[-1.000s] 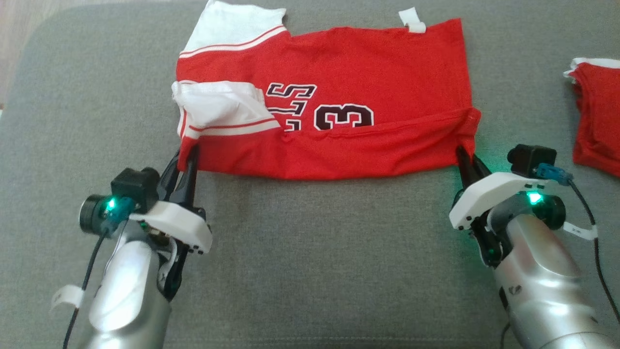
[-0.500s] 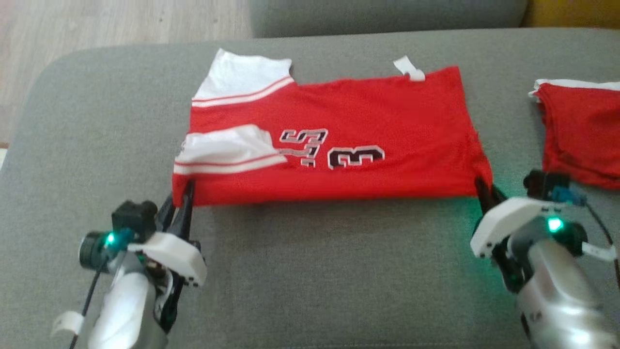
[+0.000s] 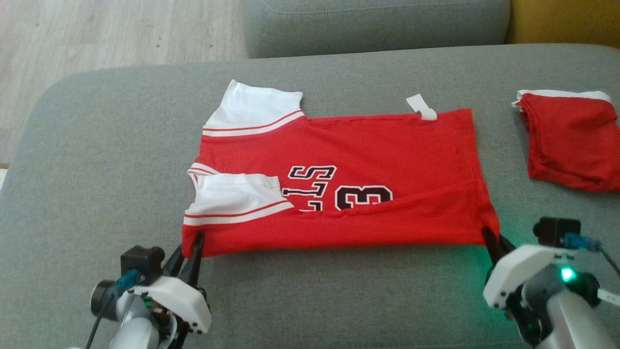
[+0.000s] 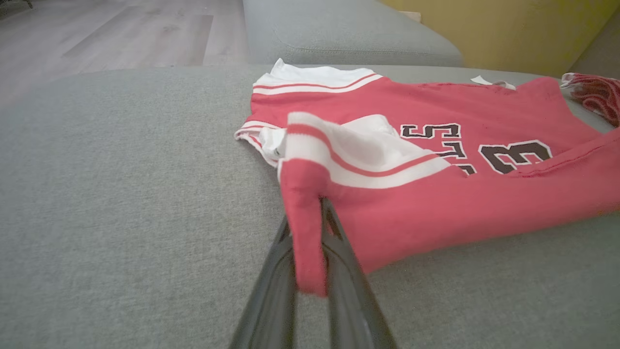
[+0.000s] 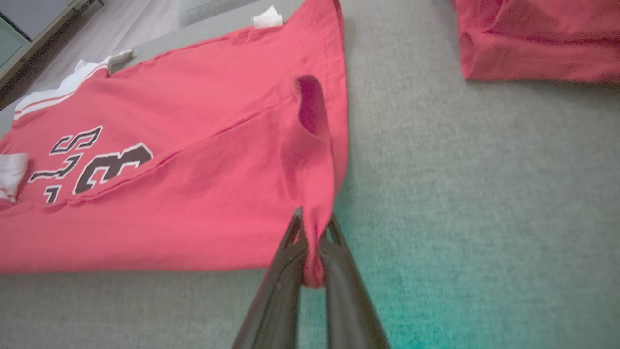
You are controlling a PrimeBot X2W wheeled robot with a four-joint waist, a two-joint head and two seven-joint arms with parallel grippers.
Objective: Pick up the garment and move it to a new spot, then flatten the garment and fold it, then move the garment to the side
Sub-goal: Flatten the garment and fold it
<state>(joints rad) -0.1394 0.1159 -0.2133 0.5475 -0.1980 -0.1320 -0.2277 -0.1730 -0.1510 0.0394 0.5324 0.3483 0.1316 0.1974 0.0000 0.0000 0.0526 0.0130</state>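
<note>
**Inspector:** Head view first. Where is the item?

**Assessor:** The red soft-knit jersey with white striped sleeves and black lettering (image 3: 348,160) lies spread across the middle of the grey upholstered sofa seat (image 3: 97,169), with its sleeves to the left and a small white tag (image 3: 421,106) at its far edge. The left gripper (image 3: 196,242) is at the near-left corner and the right gripper (image 3: 489,237) at the near-right corner. A second red cloth (image 3: 571,140) lies well apart at the far right.

**Inspector:** Left wrist view. What is the grip like?

**Assessor:** The left gripper (image 4: 315,218) is pinched nearly closed on a bunched fold of the red hem just below the folded white sleeve. The cloth droops past the fingers (image 4: 271,291), so I judge it thin and limp.

**Inspector:** Right wrist view?

**Assessor:** The same. The right gripper (image 5: 315,223) is clamped tight on a narrow peak of the side seam, and the fabric tents up from the seat towards it. The near edge of the jersey runs leftwards from there, doubled over the numeral.

**Inspector:** How will it handle?

**Assessor:** In my judgement it is light, soft and not fragile, with no stiffness, so it will sag and crease between the two holds unless kept taut. The knit should not slip much, but these pinches are small. The corners and seams are the right places to hold it, and the two holds should be kept level with each other.
</note>
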